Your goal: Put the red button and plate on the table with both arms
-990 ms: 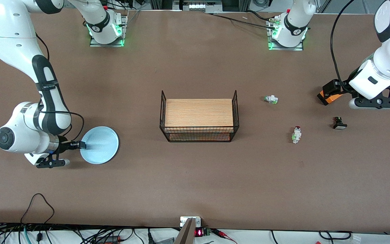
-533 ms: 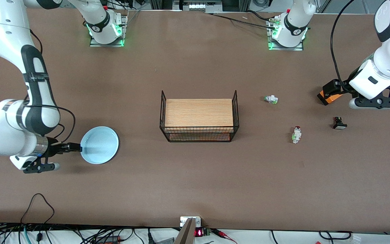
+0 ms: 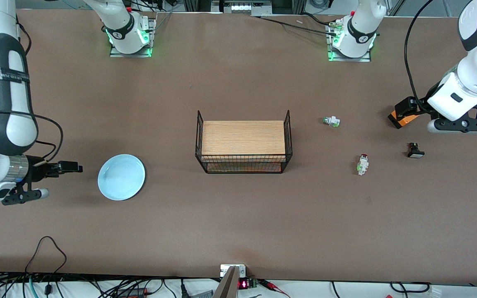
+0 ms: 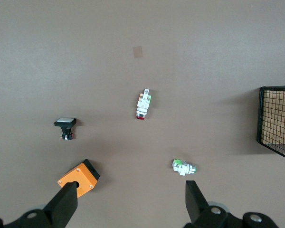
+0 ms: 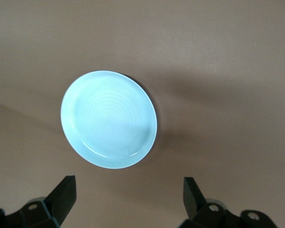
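Note:
The light-blue plate lies flat on the brown table toward the right arm's end; it also shows in the right wrist view. My right gripper is open and empty, well above the table, with its jaws wide apart in the right wrist view. The red button lies on its side on the table toward the left arm's end and also shows in the left wrist view. My left gripper is open and empty, high over the table, and the left arm waits.
A wood-topped black wire rack stands mid-table. A white-green switch, a black switch with a white cap and an orange box lie near the red button, under the left arm's hand.
My right gripper has let go of the plate's rim and risen almost straight up. The plate stays put. The left arm has not moved.

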You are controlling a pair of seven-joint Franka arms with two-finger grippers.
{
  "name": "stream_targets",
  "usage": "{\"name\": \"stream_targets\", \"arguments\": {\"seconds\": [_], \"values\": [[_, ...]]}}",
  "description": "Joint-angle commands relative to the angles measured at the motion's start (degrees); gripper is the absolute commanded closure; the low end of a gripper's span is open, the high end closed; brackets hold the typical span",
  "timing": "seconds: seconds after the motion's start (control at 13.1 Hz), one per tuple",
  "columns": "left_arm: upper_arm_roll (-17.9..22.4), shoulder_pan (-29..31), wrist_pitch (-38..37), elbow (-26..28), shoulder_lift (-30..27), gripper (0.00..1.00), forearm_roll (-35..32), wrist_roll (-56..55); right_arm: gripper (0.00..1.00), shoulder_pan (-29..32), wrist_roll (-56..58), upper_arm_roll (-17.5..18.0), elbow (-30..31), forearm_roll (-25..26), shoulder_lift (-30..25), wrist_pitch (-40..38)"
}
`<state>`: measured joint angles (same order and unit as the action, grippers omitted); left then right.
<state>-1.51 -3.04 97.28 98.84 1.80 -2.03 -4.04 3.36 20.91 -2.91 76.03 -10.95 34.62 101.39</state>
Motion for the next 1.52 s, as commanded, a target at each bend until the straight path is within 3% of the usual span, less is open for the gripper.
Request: {"name": "stream_targets", "arguments": {"seconds": [0.0,0.15,0.23,0.69,0.84,0.99,1.14,1.45], "values": [[-0.07,-0.04,-0.69,-0.14,-0.83,0.0,0.18,-0.27,0.0,-1.42,1.67,0.37,-2.19,1.01,-1.4,-2.68],[-0.07,-0.04,-0.69,-0.14,-0.83,0.0,0.18,-0.27,0.0,-6.06,1.67,0.1,-8.5,9.15,-1.31,-7.33],[-0.07,-0.04,-0.69,-0.14,-0.83,0.0,0.18,-0.27,0.0,-7.13,1.67,0.01,-10.79,10.5,-1.31,-10.39],[-0.07,-0.04,-0.69,-0.14,-0.83,0.0,0.18,-0.09,0.0,-7.93,1.67,-0.43,-16.79,10.95,-2.27,-20.7],[-0.07,-0.04,-0.69,-0.14,-0.83,0.0,0.18,-0.09,0.0,-8.55,1.41,-0.6,-13.04,11.04,-6.56,-20.27],[-0.07,-0.04,-0.69,-0.14,-0.83,0.0,0.18,-0.09,0.0,-8.64,-2.43,-0.61,-2.43,11.74,-13.93,-16.17],[-0.07,-0.04,-0.69,-0.14,-0.83,0.0,0.18,-0.09,0.0,-9.6,-5.96,-0.69,3.75,12.0,-19.13,-14.99],[-0.07,-0.04,-0.69,-0.14,-0.83,0.0,0.1,0.26,0.0,-9.69,-8.87,-0.78,7.98,12.62,-28.71,-19.29]]}}
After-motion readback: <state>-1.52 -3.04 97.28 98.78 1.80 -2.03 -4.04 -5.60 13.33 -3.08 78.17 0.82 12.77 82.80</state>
